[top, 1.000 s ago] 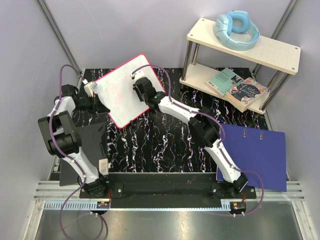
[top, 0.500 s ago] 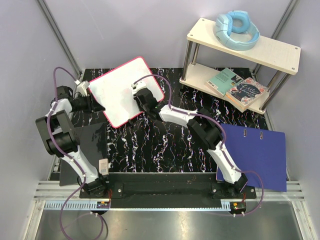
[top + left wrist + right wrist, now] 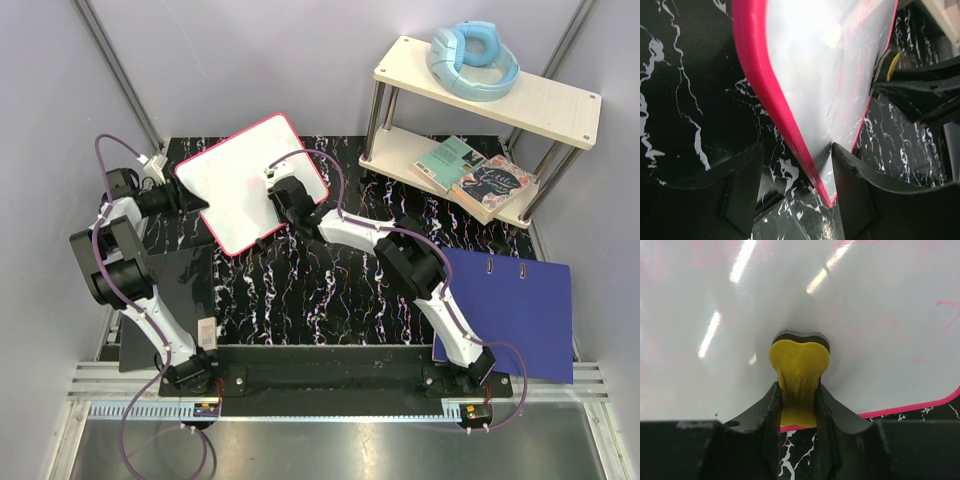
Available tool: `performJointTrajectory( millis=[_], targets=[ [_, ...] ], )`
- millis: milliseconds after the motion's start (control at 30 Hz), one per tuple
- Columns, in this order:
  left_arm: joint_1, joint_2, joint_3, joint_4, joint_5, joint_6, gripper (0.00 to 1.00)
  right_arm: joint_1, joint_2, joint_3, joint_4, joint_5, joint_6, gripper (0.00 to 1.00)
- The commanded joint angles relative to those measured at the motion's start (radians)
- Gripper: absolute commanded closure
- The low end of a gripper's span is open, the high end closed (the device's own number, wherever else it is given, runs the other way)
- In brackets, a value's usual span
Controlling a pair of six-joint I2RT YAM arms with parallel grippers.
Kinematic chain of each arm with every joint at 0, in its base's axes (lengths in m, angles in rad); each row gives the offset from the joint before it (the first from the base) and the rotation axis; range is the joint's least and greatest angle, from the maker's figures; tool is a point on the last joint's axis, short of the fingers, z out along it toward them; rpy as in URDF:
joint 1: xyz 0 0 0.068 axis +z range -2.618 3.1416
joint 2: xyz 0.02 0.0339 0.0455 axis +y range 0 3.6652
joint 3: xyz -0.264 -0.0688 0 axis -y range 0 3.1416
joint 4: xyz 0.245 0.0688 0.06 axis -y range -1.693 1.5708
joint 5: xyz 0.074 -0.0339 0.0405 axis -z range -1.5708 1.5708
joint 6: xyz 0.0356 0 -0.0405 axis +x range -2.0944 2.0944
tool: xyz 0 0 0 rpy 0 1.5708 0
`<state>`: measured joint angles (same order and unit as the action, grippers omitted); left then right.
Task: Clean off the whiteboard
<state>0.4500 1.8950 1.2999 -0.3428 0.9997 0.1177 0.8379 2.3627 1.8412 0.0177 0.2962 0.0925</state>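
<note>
The whiteboard (image 3: 235,175), white with a red-pink rim, lies at the back left of the black marbled table. My right gripper (image 3: 285,197) is shut on a yellow eraser (image 3: 799,365) whose dark pad presses on the board's white face (image 3: 865,315), near its near rim. Faint pink marks (image 3: 947,305) show on the board. My left gripper (image 3: 195,203) is at the board's left corner. In the left wrist view the corner's rim (image 3: 775,100) lies between the spread fingers of the left gripper (image 3: 796,148). The right finger (image 3: 850,180) touches the white face, and the left finger stands apart.
A black flat panel (image 3: 165,300) lies at the near left under the left arm. A blue folder (image 3: 515,310) lies at the near right. A two-level shelf (image 3: 540,100) at the back right holds blue headphones (image 3: 472,58) and books (image 3: 480,178).
The whiteboard has shifted left and turned. My left gripper has moved left with its corner. My right gripper with the eraser has slid toward the board's near edge.
</note>
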Motion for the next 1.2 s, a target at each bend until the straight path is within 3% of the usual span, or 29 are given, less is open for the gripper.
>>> performJointTrajectory(
  millis=[0, 167, 267, 400, 500, 567, 833, 1167],
  targets=[
    [0.004, 0.032, 0.052, 0.148, 0.117, -0.114, 0.41, 0.001, 0.010, -0.010, -0.068, -0.005, 0.021, 1.00],
    [0.000, 0.042, 0.056, 0.194, 0.197, -0.165, 0.43, 0.000, 0.010, -0.016, -0.079, -0.015, 0.039, 1.00],
    [-0.004, 0.044, 0.058, 0.203, 0.224, -0.176, 0.51, 0.000, 0.015, -0.010, -0.085, -0.020, 0.042, 1.00],
    [-0.014, 0.039, 0.053, 0.205, 0.252, -0.159, 0.74, 0.000, 0.015, -0.008, -0.087, -0.028, 0.042, 1.00],
    [-0.017, 0.039, 0.053, 0.194, 0.258, -0.139, 1.00, 0.000, 0.013, -0.008, -0.085, -0.042, 0.039, 1.00],
    [-0.017, 0.041, 0.061, 0.156, 0.264, -0.124, 1.00, 0.000, 0.006, -0.010, -0.081, -0.043, 0.036, 1.00],
    [-0.030, 0.044, 0.142, -0.116, 0.245, 0.192, 1.00, -0.011, -0.049, -0.014, 0.024, 0.023, -0.036, 1.00],
    [-0.080, 0.006, 0.134, -0.366, 0.140, 0.488, 1.00, -0.046, 0.004, 0.128, 0.145, 0.116, -0.145, 1.00]
  ],
)
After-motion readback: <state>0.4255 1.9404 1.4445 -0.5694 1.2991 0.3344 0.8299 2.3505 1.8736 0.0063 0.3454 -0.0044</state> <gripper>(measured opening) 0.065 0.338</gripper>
